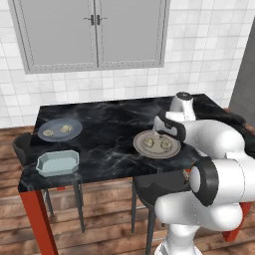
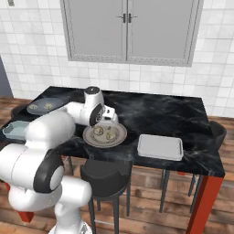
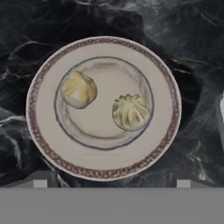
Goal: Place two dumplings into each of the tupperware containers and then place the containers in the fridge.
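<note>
My gripper (image 3: 112, 183) hangs open over the round beige plate (image 3: 39, 131), its fingertips (image 3: 40, 183) spread wide with nothing between them. Two dumplings (image 3: 78, 89) (image 3: 130, 112) lie side by side on that plate. From the base cameras the gripper (image 1: 160, 133) (image 2: 106, 122) points down just above the plate (image 1: 172, 152). Two more dumplings (image 1: 48, 132) (image 1: 65, 129) rest on a blue-grey plate (image 1: 74, 133) at the table's far left. One tupperware container (image 1: 58, 163) sits at the front left corner, another (image 2: 160, 146) at the front right. The fridge (image 1: 246, 79) shows as a grey side at the right edge.
The black marble table (image 1: 109, 124) has red legs (image 1: 37, 219). Dark stools (image 1: 149, 191) (image 2: 105, 176) stand under its front edge. A grey wall cupboard with two doors (image 1: 94, 35) hangs on the tiled wall behind.
</note>
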Available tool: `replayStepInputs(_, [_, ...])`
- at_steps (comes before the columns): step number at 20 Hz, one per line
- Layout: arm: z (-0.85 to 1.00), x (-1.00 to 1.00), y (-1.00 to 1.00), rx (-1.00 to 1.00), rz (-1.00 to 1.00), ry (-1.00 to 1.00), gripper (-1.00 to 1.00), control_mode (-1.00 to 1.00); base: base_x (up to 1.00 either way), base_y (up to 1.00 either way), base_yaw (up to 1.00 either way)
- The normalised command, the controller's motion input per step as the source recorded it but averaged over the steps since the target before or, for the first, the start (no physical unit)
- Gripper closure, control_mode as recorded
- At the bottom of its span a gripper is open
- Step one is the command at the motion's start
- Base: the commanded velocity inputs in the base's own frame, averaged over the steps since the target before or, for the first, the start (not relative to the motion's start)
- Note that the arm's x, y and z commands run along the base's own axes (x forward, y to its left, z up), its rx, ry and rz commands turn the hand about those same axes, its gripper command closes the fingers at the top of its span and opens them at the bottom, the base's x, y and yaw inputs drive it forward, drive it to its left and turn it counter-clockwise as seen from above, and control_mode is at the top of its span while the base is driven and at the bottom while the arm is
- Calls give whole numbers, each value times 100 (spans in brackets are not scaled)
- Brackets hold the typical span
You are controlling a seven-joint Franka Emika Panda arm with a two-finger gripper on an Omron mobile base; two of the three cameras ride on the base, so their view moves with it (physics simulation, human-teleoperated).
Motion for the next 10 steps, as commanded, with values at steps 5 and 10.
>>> replayStepInputs(5, [-43, 28, -16, 1, 0, 0, -100, -100, 0, 0, 0])
replayStepInputs(10, [-33, 25, -4, 0, 0, 0, -100, -100, 0, 0, 0])
